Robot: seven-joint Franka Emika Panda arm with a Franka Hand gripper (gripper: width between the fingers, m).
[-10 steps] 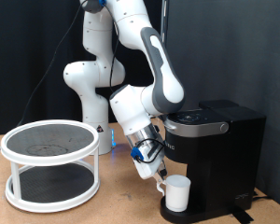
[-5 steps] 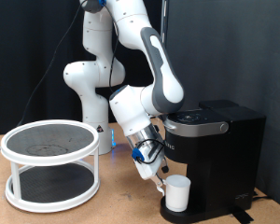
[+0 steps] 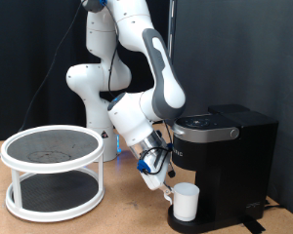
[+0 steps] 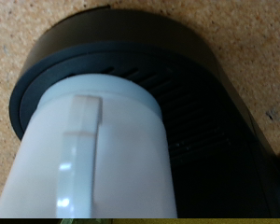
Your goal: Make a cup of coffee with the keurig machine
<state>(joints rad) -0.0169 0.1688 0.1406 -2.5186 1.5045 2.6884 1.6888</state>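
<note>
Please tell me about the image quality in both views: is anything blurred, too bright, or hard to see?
Wrist view: the cup fills the frame at close range and looks soft and out of focus, its handle pale and nearly washed out; the keurig machine base is dark with little detail. Exterior view: fairly sharp and evenly lit, though the black machine blends into the dark backdrop; the end effector is small and its fingers are hard to make out.
</note>
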